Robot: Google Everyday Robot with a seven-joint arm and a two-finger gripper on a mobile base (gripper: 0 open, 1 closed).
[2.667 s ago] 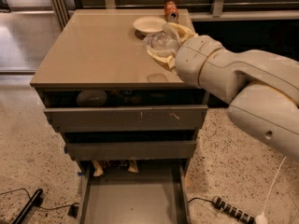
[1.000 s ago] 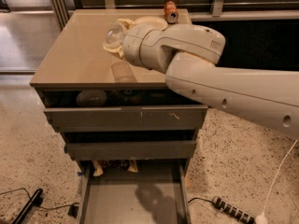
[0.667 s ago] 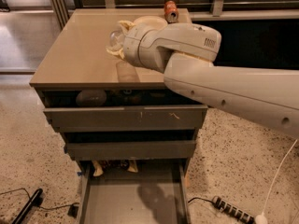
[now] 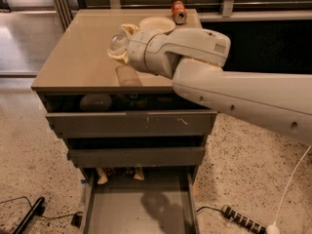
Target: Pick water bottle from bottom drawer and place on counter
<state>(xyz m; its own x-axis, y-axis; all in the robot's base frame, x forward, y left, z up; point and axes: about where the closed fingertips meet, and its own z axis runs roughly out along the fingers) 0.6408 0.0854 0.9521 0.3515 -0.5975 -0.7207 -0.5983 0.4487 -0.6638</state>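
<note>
One claw (image 4: 122,45) pinches the water bottle (image 4: 116,39) above the counter (image 4: 78,57), near a bowl (image 4: 157,23) and soda can (image 4: 179,11).

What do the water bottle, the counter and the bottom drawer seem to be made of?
The water bottle, held in the gripper over the counter, looks like clear plastic: you see through it. The counter is a glossy beige slab, perhaps laminate: it mirrors the bottle. The bottom drawer looks matte grey, probably painted metal.
</note>
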